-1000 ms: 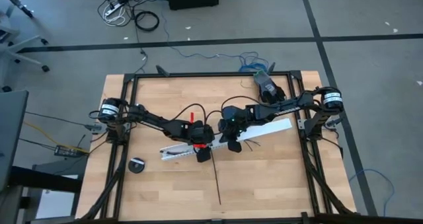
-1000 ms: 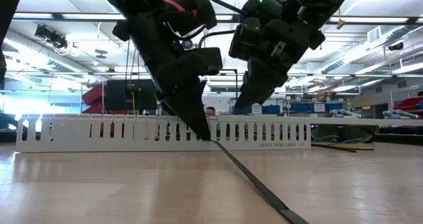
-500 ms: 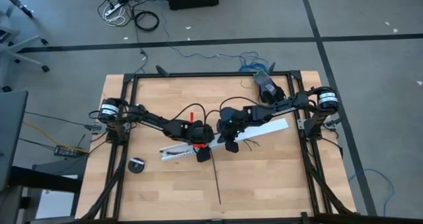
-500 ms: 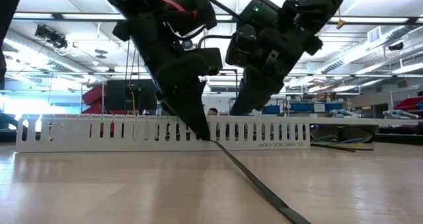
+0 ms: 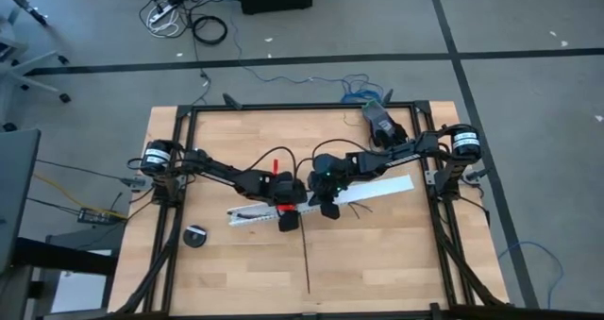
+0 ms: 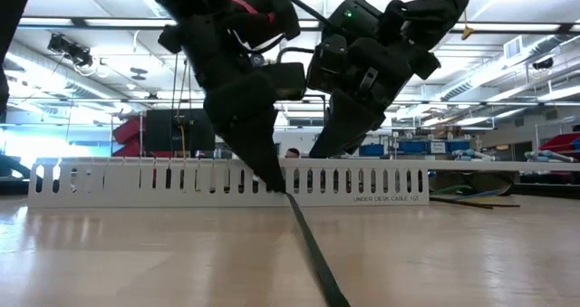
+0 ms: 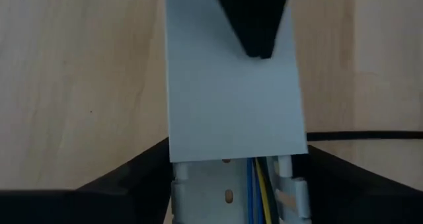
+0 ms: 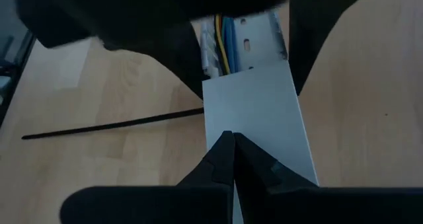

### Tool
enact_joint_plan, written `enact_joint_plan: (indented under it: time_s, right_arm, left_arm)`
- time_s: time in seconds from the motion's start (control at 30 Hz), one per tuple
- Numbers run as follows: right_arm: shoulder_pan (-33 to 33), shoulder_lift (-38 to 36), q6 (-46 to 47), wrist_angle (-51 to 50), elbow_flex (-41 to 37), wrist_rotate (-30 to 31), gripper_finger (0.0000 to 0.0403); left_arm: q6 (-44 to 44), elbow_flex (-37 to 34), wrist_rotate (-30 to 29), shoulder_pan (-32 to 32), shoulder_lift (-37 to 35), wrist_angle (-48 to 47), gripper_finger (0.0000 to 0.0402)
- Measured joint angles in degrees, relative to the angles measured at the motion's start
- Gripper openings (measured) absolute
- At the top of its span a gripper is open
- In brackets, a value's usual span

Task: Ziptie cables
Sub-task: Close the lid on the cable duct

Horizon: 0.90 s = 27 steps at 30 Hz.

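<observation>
1. Swinging the ziptie (image 5: 305, 261) straighter on the table than a second ago, one end by the channel (image 5: 377, 188); probably lining up, no loop round the cables (image 7: 258, 178) yet.
2. Straddling the channel with the left gripper (image 5: 288, 221); clamped or slack, cannot tell. Nudged closer, the right gripper (image 5: 328, 209), pinched shut, empty.
3. Showing best from the wrists: cables inside the channel.

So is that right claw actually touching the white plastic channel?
Cannot tell. In the right wrist view the shut right gripper overlaps the white channel, but no view shows contact or a gap plainly.
</observation>
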Motion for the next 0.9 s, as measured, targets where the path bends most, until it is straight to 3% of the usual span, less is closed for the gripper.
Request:
enact_joint_plan:
  time_s: [0.3, 0.63, 0.9]
  right_arm:
    - [0.02, 0.02, -0.28, -0.55, 0.00, 0.19, 0.0000]
    - [0.02, 0.02, -1.25, -0.64, -0.03, 0.23, 0.0000]
    - [0.04, 0.01, -1.42, -0.44, -0.09, 0.19, 0.0000]
  left_arm:
    - [1.04, 1.86, 0.24, -0.04, -1.54, -6.39, 0.0296]
    - [-0.55, 1.74, -3.72, -1.84, -2.01, -11.90, 0.0297]
    - [-0.69, 0.06, -6.91, -3.41, -2.08, -9.81, 0.0291]
